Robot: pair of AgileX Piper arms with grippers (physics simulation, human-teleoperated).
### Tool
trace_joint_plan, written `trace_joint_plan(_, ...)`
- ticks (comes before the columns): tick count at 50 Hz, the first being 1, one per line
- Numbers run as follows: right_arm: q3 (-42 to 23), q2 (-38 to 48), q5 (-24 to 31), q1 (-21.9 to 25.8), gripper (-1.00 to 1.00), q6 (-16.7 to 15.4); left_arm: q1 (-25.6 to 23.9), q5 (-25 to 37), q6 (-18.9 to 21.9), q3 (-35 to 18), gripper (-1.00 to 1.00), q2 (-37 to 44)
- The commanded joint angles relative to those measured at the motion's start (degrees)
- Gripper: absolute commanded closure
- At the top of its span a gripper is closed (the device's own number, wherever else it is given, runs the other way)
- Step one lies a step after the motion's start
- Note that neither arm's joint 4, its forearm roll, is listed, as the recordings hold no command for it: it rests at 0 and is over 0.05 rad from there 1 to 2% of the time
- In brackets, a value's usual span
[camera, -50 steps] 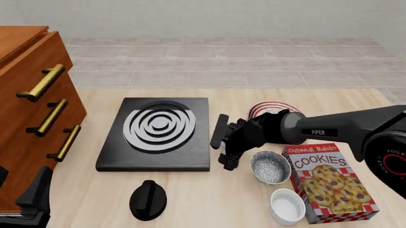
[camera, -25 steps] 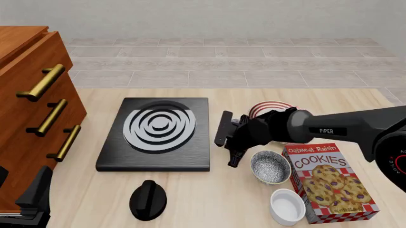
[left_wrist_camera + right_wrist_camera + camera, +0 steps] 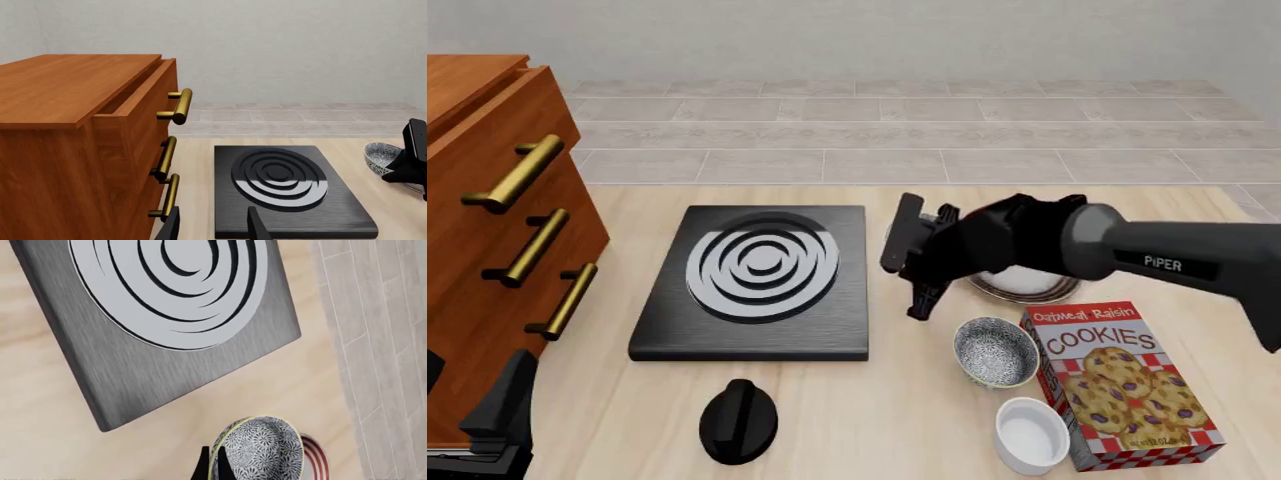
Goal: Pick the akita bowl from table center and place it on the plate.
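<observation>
Stretched in from the right over the desk [image 3: 868, 400], right gripper [image 3: 910, 268] closed on the akita bowl's rim. Under its forearm, the partly hidden plate [image 3: 312, 459].

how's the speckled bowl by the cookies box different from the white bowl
The speckled bowl has a dark speckled inside; the white bowl is plain white. The speckled bowl looks slightly wider. It sits farther from the front camera than the white bowl. Both are round, upright, empty and beside the cookies box.
</observation>
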Motion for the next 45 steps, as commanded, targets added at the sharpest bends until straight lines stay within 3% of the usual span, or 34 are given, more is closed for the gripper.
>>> trace_joint_plan(1,-0.9,-2.3,1.0,-1.0,1.0,1.4,0.0,0.0,0.0,0.0,-1.0,0.0)
trace_joint_plan(11,1.2,-4.1,-2.1,-5.6,1.0,3.6,0.0,0.0,0.0,0.0,-1.0,0.0)
trace_joint_plan(17,2.8,-5.2,-5.1,-8.4,1.0,7.8,0.0,0.0,0.0,0.0,-1.0,0.0)
trace_joint_plan(19,2.7,-5.6,-5.4,-8.6,1.0,11.0,0.0,0.0,0.0,0.0,-1.0,0.0)
trace_joint_plan(30,4.8,-4.4,-9.6,-13.4,1.0,16.8,0.0,0.0,0.0,0.0,-1.0,0.0)
trace_joint_plan(45,1.9,-0.6,-9.3,-15.6,1.0,18.7,0.0,0.0,0.0,0.0,-1.0,0.0)
